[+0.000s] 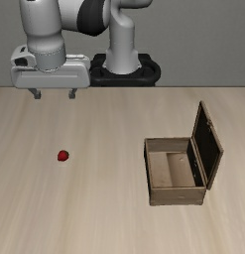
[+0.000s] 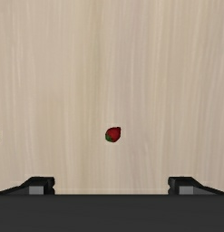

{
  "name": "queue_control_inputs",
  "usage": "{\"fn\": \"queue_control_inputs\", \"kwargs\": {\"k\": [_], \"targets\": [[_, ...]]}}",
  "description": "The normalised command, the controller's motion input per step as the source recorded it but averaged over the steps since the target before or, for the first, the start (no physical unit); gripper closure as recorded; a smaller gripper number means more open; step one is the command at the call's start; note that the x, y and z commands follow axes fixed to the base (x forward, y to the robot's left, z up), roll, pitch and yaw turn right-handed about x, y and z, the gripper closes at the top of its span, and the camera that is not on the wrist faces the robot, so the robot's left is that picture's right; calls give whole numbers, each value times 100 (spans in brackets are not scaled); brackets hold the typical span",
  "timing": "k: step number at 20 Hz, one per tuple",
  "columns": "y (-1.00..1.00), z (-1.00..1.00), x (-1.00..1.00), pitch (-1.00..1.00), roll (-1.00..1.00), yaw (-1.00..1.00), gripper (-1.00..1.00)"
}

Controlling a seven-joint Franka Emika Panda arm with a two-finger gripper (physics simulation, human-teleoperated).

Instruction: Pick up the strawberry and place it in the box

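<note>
Pale wood table carries one brown box toward the exterior view's right, its lid tipped up and open. My one gripper hangs above the table, jaws spread wide and holding nothing. One red strawberry lies on bare wood well apart from the box. The exterior view gives me the box, and the wrist view the berry ahead of my fingertips.

No text, label, brand, number or sign can be read in either view. Nothing legible is borne by the box, the table or the arm.
</note>
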Motion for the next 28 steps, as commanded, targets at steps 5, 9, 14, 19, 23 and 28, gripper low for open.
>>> {"fn": "queue_control_inputs", "kwargs": {"k": [5, 9, 14, 19, 23, 28], "targets": [[0, -100, 0, 0, 0, 0, -100], [0, -100, 0, 0, 0, 0, -100], [0, -100, 0, 0, 0, 0, -100], [0, -100, 0, 0, 0, 0, -100], [0, -25, 0, 0, 0, 0, 100], [0, 0, 0, 0, 0, 0, 100]]}}
